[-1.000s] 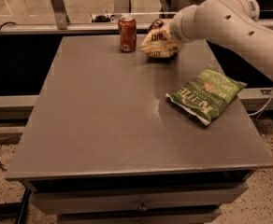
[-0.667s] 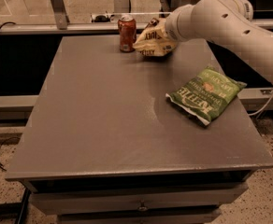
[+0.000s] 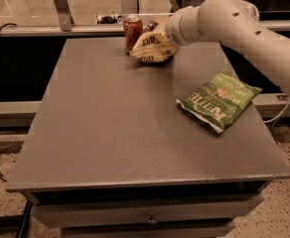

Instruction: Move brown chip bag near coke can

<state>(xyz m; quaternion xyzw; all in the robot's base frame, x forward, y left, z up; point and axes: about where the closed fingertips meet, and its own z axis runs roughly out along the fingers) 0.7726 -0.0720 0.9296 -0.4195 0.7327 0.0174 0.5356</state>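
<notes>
Mostly hidden, tool (image 3: 163,31) at brown chip bag (image 3: 150,48) just beside coke can (image 3: 133,29); grip state cannot tell.

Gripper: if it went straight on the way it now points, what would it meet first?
The gripper, at the table's far edge, points left into the chip bag. Past the bag, the coke can comes first; they look almost touching, though depth is unclear.
</notes>
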